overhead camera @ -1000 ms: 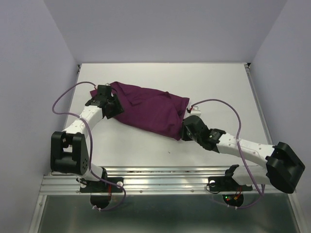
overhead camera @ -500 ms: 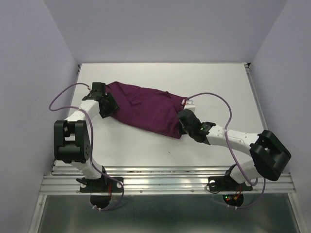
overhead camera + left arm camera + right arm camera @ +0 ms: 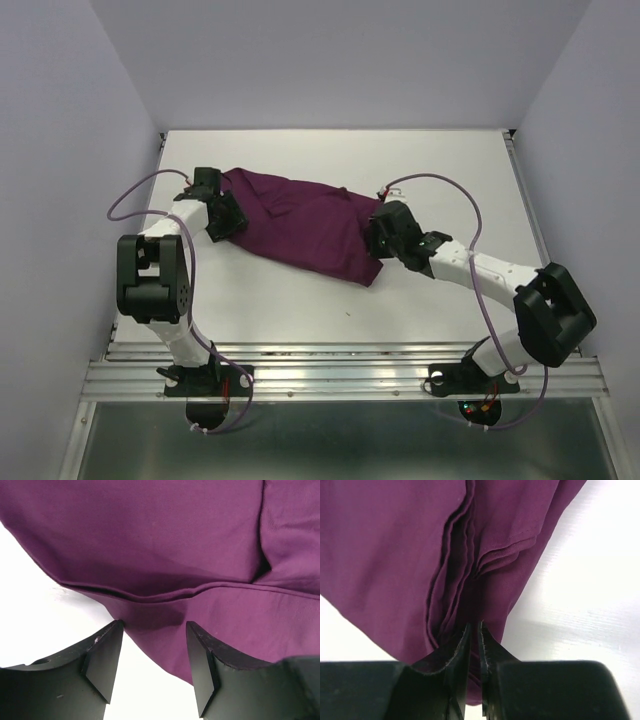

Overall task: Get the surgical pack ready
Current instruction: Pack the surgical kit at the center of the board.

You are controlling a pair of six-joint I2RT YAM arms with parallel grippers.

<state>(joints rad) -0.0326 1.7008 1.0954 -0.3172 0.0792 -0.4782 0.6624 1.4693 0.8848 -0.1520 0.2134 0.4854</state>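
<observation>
While the purple cloth is lying bunched up in the middle of the white table, the left gripper is hanging over its left end with fingers wide apart. The right gripper is pinching a fold at the cloth's right end, fingers squeezed nearly together.

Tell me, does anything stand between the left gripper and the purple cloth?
Nothing visible does. The left gripper stands open right at the purple cloth, and the cloth's edge reaches between its fingers, lying on the white table.
</observation>
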